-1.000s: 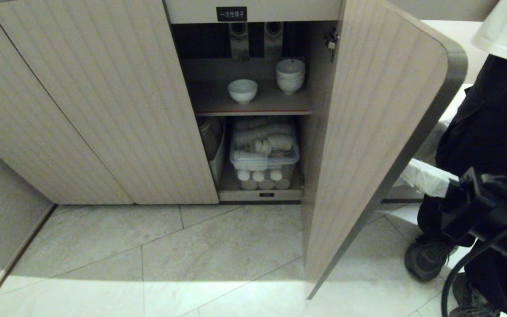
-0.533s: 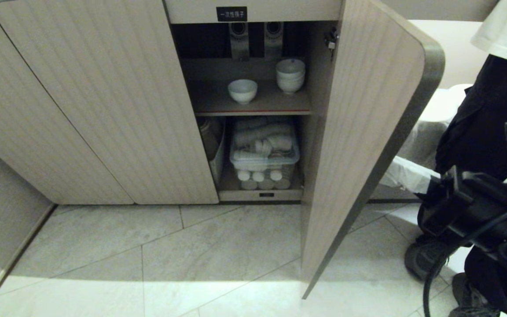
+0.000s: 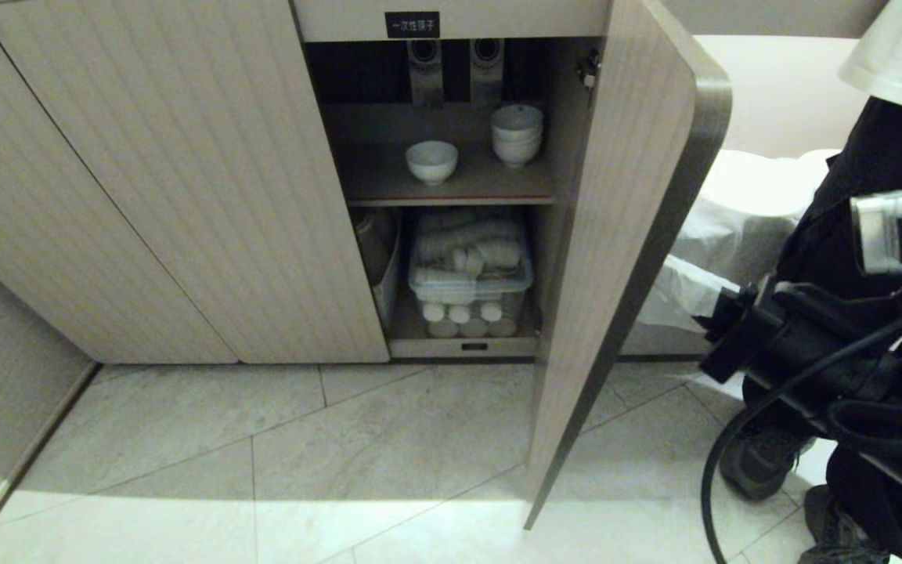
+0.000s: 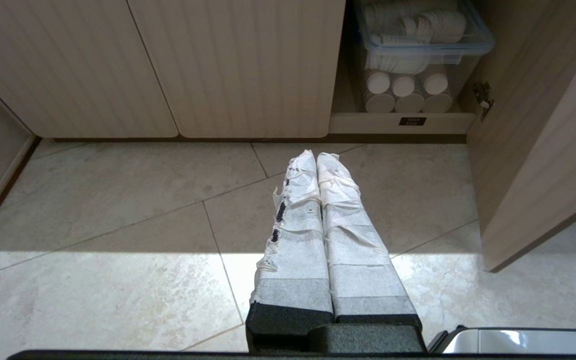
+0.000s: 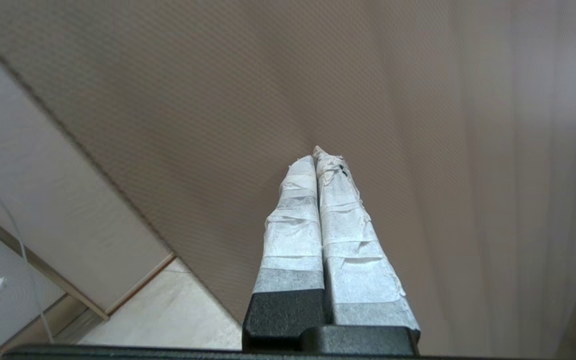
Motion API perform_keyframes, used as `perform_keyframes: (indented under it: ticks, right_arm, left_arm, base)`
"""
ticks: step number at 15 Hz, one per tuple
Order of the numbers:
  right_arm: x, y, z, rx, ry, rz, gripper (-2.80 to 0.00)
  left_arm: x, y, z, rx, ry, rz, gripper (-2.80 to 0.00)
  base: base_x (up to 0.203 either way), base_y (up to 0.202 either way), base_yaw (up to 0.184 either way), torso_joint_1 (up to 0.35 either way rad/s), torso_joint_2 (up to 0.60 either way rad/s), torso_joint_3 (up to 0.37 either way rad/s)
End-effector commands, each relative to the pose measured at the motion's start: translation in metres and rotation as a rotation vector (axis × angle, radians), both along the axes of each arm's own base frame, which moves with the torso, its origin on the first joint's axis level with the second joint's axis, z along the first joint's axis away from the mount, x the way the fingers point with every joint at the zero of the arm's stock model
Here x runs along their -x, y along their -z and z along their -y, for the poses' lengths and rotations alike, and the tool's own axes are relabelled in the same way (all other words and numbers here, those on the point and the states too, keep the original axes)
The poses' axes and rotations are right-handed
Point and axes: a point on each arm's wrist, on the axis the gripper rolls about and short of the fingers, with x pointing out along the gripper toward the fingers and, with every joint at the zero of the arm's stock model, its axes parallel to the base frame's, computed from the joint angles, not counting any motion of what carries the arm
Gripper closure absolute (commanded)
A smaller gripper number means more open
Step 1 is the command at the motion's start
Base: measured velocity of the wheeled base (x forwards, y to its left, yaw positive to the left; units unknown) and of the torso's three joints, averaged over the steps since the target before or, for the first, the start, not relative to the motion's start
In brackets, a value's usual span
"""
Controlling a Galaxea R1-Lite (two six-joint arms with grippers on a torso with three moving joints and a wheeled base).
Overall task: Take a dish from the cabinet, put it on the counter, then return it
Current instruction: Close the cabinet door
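Beige ribbed doors front the cabinet, and its right door stands swung out toward the robot, edge-on in the head view. Inside, on the brown shelf with a red front edge, the dish sits upright near the middle, apart from a stack of bowls at the right back. A black label with white characters is fixed above the opening. Below the shelf a clear lidded bin holds white cups, with more rolls of cups lying under it. The right arm, black with a looping cable, reaches in from the right side of the head view behind the open door; the right end effector is clenched, its taped fingers pressed together with nothing between them, tips right up against the door's plain surface, though contact cannot be judged. The left end effector is also clenched and empty, hanging over the tiled floor in front of the cabinet. A person in dark trousers and a white top stands at the far right, next to the arm.
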Motion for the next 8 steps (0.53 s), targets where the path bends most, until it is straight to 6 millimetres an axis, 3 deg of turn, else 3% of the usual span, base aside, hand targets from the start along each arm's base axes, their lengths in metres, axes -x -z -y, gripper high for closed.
perform_keyframes:
  ticks: [1,8]
  right_arm:
    - [-0.01,0.001,-0.006,-0.002,0.002,-0.002,0.0]
    - [-0.039,-0.008,-0.036,-0.045,0.029,0.027,0.0]
  left_arm:
    - [0.0,0.0,0.0,0.0,0.001,0.0,0.0]
    - [0.0,0.0,0.0,0.0,0.0,0.0,0.0]
  base:
    - [0.0,0.0,0.0,0.0,0.0,0.0]
    - [0.0,0.0,0.0,0.0,0.0,0.0]
